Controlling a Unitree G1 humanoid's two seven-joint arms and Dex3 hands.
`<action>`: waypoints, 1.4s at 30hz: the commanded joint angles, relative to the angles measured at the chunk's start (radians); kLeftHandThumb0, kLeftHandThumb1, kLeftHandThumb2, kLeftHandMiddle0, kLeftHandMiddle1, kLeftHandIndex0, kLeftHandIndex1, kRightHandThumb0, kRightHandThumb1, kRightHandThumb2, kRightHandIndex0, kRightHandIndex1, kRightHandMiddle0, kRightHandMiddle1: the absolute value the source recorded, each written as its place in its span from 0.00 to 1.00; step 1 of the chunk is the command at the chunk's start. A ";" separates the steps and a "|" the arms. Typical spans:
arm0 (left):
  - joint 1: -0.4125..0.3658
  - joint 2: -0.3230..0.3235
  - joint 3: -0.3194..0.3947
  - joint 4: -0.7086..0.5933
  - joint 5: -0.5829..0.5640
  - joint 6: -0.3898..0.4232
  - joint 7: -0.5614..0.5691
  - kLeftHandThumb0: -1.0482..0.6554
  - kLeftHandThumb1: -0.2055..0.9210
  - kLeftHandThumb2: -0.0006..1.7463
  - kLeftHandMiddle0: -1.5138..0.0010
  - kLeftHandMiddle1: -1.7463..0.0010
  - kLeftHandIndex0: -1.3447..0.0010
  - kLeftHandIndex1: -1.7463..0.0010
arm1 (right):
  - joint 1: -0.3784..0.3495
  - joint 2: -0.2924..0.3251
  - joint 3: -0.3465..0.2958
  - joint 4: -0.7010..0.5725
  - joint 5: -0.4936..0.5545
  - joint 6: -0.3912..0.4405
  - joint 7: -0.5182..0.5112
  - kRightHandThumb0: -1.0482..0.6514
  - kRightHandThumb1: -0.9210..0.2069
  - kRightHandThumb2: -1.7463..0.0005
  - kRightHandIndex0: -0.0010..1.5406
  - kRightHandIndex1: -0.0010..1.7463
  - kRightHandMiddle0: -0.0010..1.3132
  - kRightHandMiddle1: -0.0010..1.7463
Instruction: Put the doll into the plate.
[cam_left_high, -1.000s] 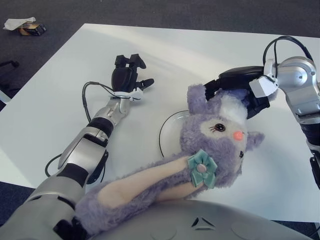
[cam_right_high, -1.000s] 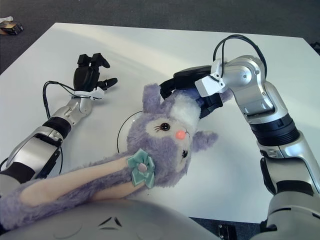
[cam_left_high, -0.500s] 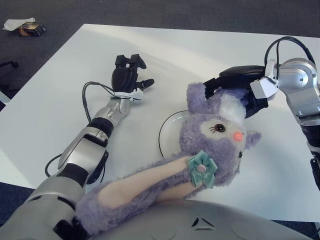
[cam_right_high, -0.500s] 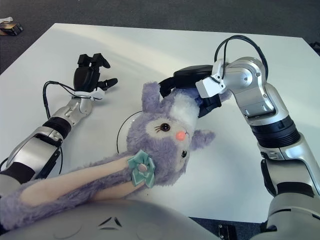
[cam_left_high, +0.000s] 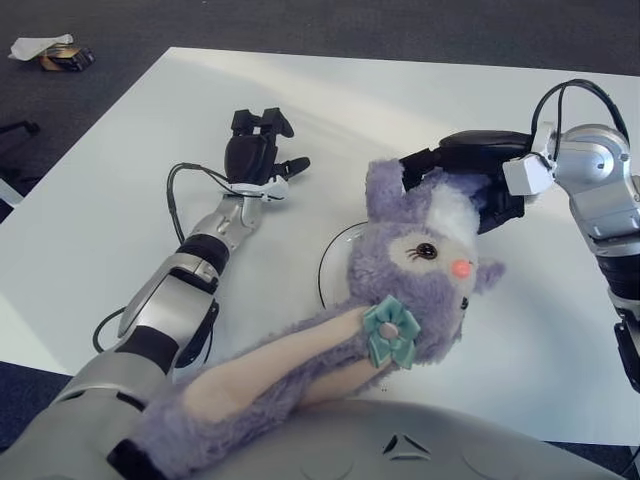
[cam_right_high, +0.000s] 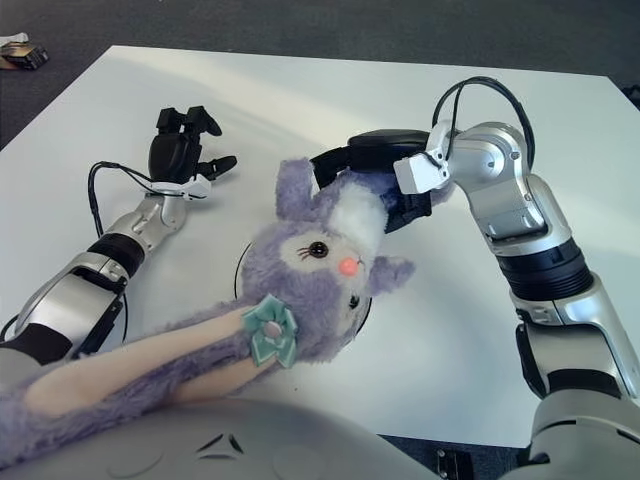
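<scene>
Right hand (cam_right_high: 375, 170) is clamping the top of the doll (cam_right_high: 320, 265), its dark fingers closed around the head between the ears. Below the hand, the doll's head is lying over the plate (cam_left_high: 335, 265), with its long body trailing toward the robot's chest. Since a second ago, hand and head are sitting slightly further left over the plate. Left hand (cam_left_high: 255, 150) is showing left of the plate, fingers loosely spread, holding nothing. One doll, one plate, one table (cam_left_high: 120, 190).
</scene>
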 joint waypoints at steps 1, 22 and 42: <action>0.051 -0.021 -0.015 0.031 0.010 0.012 0.010 0.41 1.00 0.30 0.97 0.22 0.86 0.00 | 0.021 0.013 -0.032 -0.039 0.039 0.052 -0.020 0.61 0.45 0.32 0.30 1.00 0.33 0.96; 0.048 -0.021 -0.028 0.039 0.020 0.009 0.033 0.41 1.00 0.29 0.96 0.19 0.86 0.00 | 0.119 0.069 -0.099 -0.113 0.136 0.068 -0.103 0.44 0.03 0.67 0.11 0.72 0.10 0.92; 0.043 -0.014 -0.036 0.047 0.024 0.014 0.035 0.41 1.00 0.30 0.96 0.21 0.86 0.00 | 0.124 0.042 -0.109 -0.240 0.160 0.311 -0.102 0.29 0.00 0.54 0.08 0.23 0.00 0.36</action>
